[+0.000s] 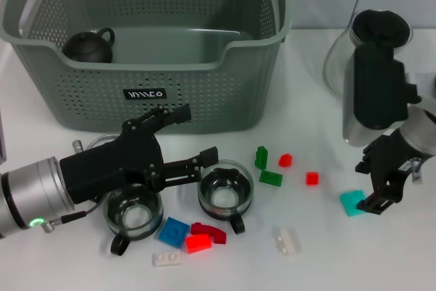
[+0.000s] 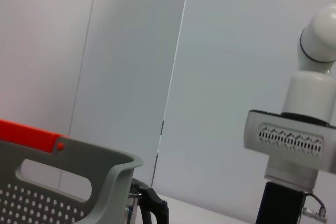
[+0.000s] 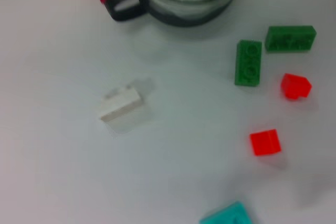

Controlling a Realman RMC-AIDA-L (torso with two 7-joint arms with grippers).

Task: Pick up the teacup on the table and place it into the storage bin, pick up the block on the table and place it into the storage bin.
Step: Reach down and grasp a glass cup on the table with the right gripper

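1. The left gripper point(image 1: 204, 167) is stretched out low over the table, in front of the storage bin point(image 1: 146, 93). Its black fingers point(image 1: 199, 161) are pointed toward the right and are seen wide apart, with nothing between them; they lie over the rim of a glass teacup point(image 1: 225, 194).
2. A second glass teacup point(image 1: 133, 216) is placed under the black body of this gripper. Both cups are round and transparent, each with a dark handle.
3. The right gripper point(image 1: 383, 189) is held down at the right side of the table, just above a teal block point(image 1: 352, 202). Its fingers are apart.
4. The storage bin is made of grey-green plastic with many small holes – orange-red clips are fixed at its handles and a small black label at its front. A small dark teapot point(image 1: 90, 46) is seen inside it, in the left corner.
5. Small studded blocks are spread on the white table: two green blocks point(image 3: 249, 62), two small red blocks point(image 3: 265, 142), a blue block point(image 1: 174, 232), two white blocks point(image 3: 120, 104).
6. A glass kettle point(image 1: 371, 52) with a black lid is standing at the right, behind the right gripper.
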